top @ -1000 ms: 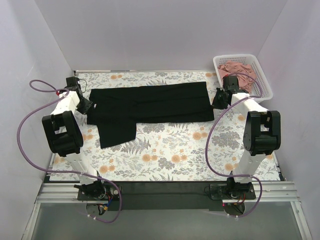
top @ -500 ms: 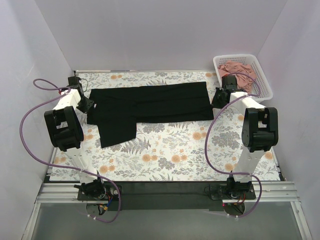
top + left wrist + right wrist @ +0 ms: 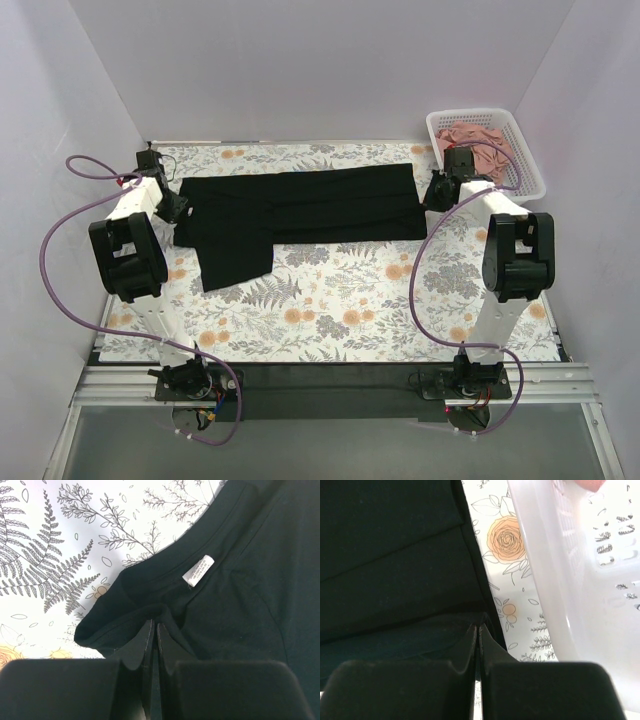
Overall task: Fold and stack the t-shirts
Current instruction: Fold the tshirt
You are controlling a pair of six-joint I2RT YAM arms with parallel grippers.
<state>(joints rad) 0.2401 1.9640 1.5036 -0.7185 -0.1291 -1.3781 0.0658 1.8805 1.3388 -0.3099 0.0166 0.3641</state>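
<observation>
A large black t-shirt (image 3: pixel 300 205) lies as a long band across the far half of the flowered table, one sleeve hanging toward me at its left end. My left gripper (image 3: pixel 179 210) is shut on the left end; in the left wrist view its jaws (image 3: pixel 155 626) pinch a raised fold by the collar, near the white label (image 3: pixel 198 571). My right gripper (image 3: pixel 431 197) is shut on the right end, and in the right wrist view the jaws (image 3: pixel 480 626) hold the hem edge. A dusty-pink t-shirt (image 3: pixel 478 137) lies crumpled in the basket.
The white lattice basket (image 3: pixel 530 165) stands at the far right corner, its wall (image 3: pixel 570 580) close beside my right gripper. Purple cables loop from both arms. White walls enclose the table on the left, back and right.
Both grippers have shifted a little toward the far side, still holding the shirt's ends. The shirt has barely changed shape.
</observation>
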